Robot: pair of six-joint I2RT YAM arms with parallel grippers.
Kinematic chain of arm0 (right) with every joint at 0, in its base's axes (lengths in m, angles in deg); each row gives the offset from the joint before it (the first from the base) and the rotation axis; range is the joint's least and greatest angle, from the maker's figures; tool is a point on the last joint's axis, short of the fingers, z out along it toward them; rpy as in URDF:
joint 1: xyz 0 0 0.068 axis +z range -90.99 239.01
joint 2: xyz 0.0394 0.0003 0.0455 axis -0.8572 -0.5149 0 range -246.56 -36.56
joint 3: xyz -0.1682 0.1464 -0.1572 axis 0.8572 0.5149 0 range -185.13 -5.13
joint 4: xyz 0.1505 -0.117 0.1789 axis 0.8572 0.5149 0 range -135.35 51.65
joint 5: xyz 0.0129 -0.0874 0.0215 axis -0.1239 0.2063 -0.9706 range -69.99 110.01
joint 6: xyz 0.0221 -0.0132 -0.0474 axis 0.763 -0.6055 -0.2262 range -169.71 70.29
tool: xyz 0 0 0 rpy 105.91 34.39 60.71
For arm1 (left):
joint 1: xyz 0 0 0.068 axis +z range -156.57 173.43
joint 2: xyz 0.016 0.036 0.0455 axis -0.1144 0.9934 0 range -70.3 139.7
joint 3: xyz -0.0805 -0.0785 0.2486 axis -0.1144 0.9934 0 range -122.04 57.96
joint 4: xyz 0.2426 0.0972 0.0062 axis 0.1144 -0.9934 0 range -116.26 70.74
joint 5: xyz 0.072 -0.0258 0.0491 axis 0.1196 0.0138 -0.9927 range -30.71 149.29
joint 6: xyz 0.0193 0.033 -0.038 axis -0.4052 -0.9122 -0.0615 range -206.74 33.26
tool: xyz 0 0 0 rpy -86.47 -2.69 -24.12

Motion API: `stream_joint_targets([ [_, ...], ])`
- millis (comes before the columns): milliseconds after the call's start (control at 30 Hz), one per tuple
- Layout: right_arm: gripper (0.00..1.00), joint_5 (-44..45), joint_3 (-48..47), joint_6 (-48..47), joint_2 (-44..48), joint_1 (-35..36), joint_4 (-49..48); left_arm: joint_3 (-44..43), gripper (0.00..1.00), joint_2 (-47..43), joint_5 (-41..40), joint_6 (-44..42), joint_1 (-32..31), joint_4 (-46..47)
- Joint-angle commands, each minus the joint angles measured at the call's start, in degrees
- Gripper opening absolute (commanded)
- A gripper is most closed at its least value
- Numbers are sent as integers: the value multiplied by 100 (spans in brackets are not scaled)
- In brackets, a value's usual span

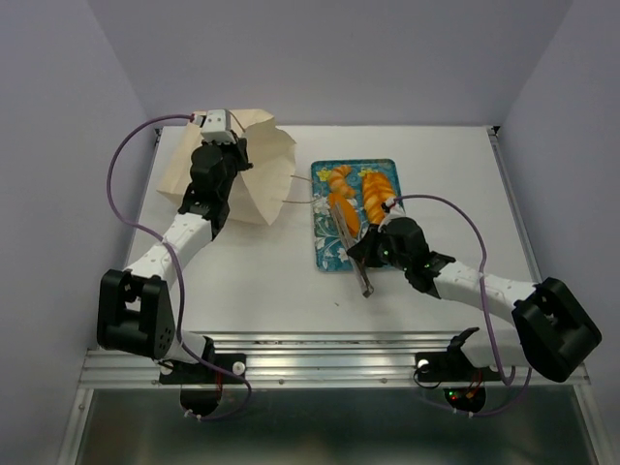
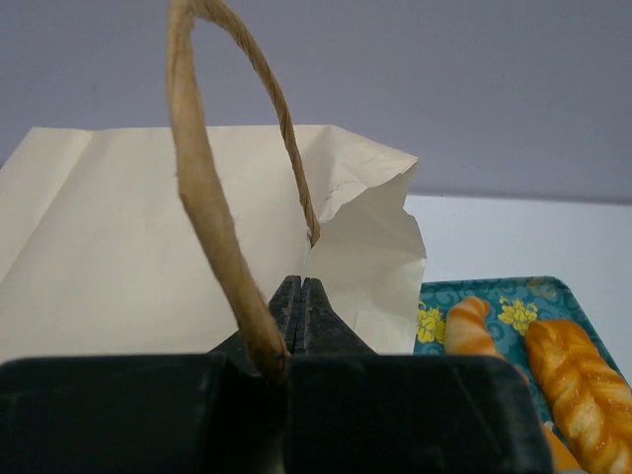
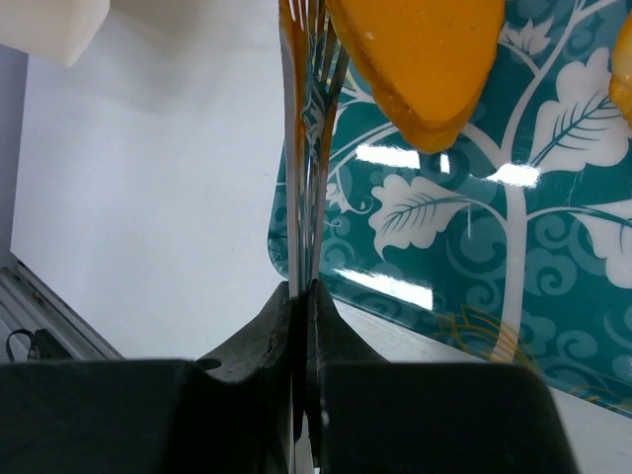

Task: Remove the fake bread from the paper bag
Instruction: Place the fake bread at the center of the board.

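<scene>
The pale tan paper bag [image 1: 254, 172] lies crumpled at the back left, and fills the left wrist view [image 2: 148, 257]. My left gripper [image 1: 231, 153] is shut on its edge [image 2: 301, 286], with a brown loop handle [image 2: 202, 188] draped over one finger. The curved bread piece [image 1: 339, 178] and the braided loaf [image 1: 376, 194] lie on the teal floral tray [image 1: 322, 260], outside the bag; both show in the left wrist view [image 2: 469, 326] [image 2: 583, 385]. My right gripper [image 1: 361, 250] is shut on metal tongs [image 3: 314, 148], whose tips reach beside an orange bread piece [image 3: 425, 59] on the tray [image 3: 444, 296].
The tongs [image 1: 351, 242] lie across the tray's near left part, with their handle end sticking out over the white table [image 1: 262, 281]. A thin bag handle [image 1: 298, 201] stretches toward the tray. Purple walls enclose the table on three sides.
</scene>
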Motion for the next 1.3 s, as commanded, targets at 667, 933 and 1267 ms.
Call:
stream_joint_targets([
  [667,1,-3197,395,1190,164,-766,-1746,121,0,-432,-214,-201,31,-138],
  [933,1,-3839,562,1735,-836,-995,-2870,-99,0,-344,-205,-262,101,-243],
  [1267,1,-3628,711,1972,-1163,-1635,-2959,-11,0,-344,-178,-254,136,-243],
])
